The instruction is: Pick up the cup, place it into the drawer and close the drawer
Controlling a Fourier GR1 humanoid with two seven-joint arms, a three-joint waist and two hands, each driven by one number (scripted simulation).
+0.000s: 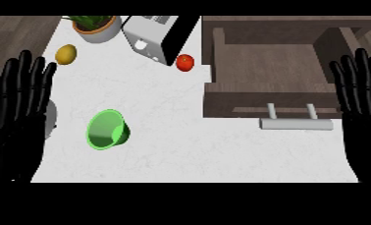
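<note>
fig.: nothing done yet; we rest both hands, left hand (25, 101) & right hand (355, 94), fingers straight, cup (107, 129) untouched, drawer (272, 67) open.

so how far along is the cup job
Nothing looks done yet. The green cup lies on its side on the counter, untouched. The drawer stands open. Left robot hand and right robot hand rest open. Left: pick, place, close.

On the counter sat one green cup (107, 129), one tomato (185, 62), one lemon (66, 54), one toaster (153, 37), one potted plant (96, 26), beside one open drawer (270, 63).
</note>
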